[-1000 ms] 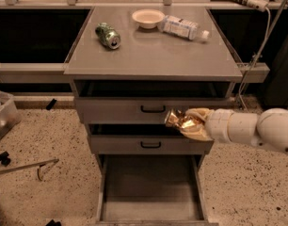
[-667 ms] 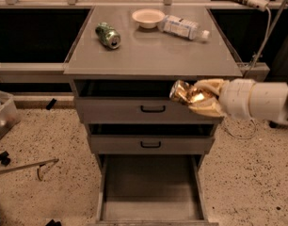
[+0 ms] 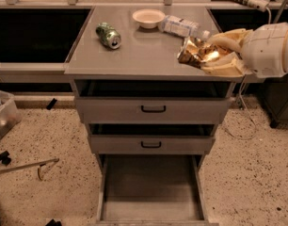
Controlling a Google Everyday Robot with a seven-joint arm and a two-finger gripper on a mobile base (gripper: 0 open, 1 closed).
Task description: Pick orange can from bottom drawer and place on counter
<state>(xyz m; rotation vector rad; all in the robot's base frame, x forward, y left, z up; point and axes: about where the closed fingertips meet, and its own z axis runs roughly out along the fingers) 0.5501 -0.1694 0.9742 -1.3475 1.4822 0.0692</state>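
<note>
My gripper comes in from the right and is shut on the orange can, a shiny golden-orange dented can. It holds the can over the right front part of the counter, well above its surface. The bottom drawer stands pulled open below, its flat grey floor bare.
On the counter lie a green can at the left, a white bowl at the back and a clear plastic bottle just behind the gripper. Two shallower drawers with black handles are partly open. A bin and loose tools sit on the floor at left.
The gripper has risen with the orange can from in front of the top drawer to above the counter's right front part.
</note>
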